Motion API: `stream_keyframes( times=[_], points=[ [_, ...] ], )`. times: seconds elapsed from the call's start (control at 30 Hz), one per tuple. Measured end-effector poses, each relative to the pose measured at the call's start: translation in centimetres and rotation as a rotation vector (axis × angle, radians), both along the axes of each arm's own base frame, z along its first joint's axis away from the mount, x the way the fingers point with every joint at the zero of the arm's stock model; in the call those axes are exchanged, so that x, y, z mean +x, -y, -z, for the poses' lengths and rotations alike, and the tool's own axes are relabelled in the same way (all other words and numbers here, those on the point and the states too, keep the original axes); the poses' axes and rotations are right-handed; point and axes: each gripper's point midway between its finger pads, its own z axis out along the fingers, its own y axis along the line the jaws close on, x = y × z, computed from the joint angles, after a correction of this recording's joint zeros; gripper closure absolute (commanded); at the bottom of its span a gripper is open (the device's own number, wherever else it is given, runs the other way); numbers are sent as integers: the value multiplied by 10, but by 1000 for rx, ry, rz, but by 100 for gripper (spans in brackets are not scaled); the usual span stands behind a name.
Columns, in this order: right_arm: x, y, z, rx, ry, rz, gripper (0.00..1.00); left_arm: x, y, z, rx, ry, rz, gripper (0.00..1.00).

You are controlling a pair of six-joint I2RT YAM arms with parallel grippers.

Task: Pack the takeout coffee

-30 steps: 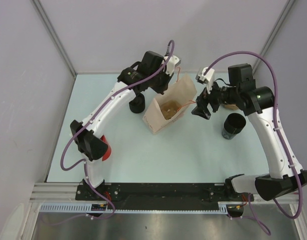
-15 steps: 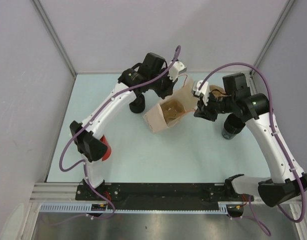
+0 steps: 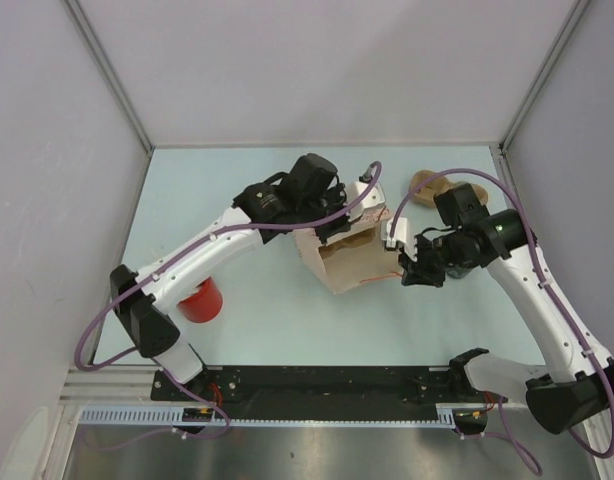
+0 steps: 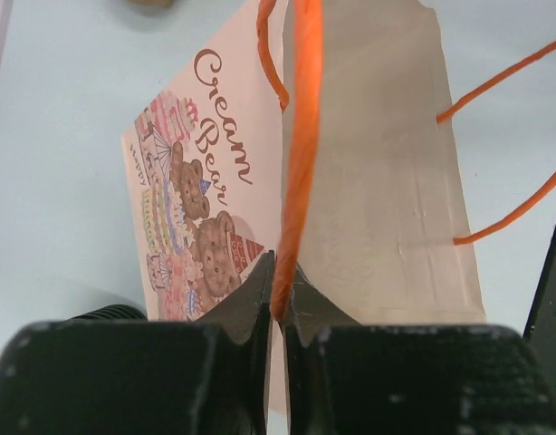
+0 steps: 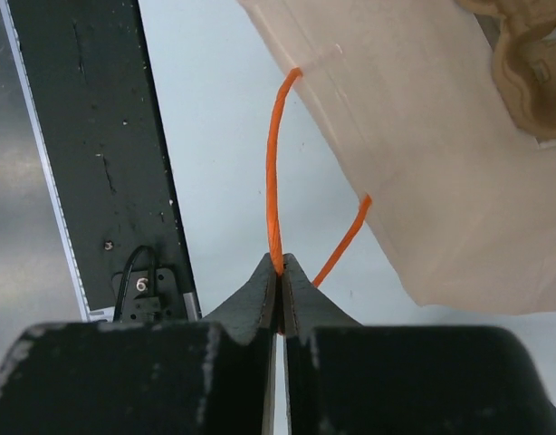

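Paper bag (image 3: 349,262) sits mid-table. Left gripper (image 4: 280,313), at the bag's 12 o'clock, is pinched on one orange handle (image 4: 301,145); right gripper (image 5: 280,272), at its 3 o'clock, is pinched on the second orange handle (image 5: 273,181). Cardboard cup carrier (image 3: 424,186) lies at the bag's 1 o'clock, red cup (image 3: 199,298) at 8 o'clock.

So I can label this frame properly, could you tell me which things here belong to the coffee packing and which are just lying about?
In use: paper bag, held by its orange handles in the left gripper and right gripper; cardboard cup carrier beyond it, probably next.
Lying about: red cup, untouched beside the left arm.
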Motion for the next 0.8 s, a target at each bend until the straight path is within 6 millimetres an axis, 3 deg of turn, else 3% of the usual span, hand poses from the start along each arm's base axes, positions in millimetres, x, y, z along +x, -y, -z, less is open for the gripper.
stream_keyframes(
  times=[0.33,0.6,0.7,0.8],
  points=[
    [-24,14,12,-15,34,-10,97,-14,7,5,-1,20,52,92],
    [-25,21,8,-28,60,45,100,-5,7,-3,-24,38,-5,94],
    [-17,21,-11,-3,121,98,100,4,7,-16,-55,39,-51,94],
    [-1,15,-46,65,220,143,100,23,2,-29,-92,32,-124,94]
  ],
)
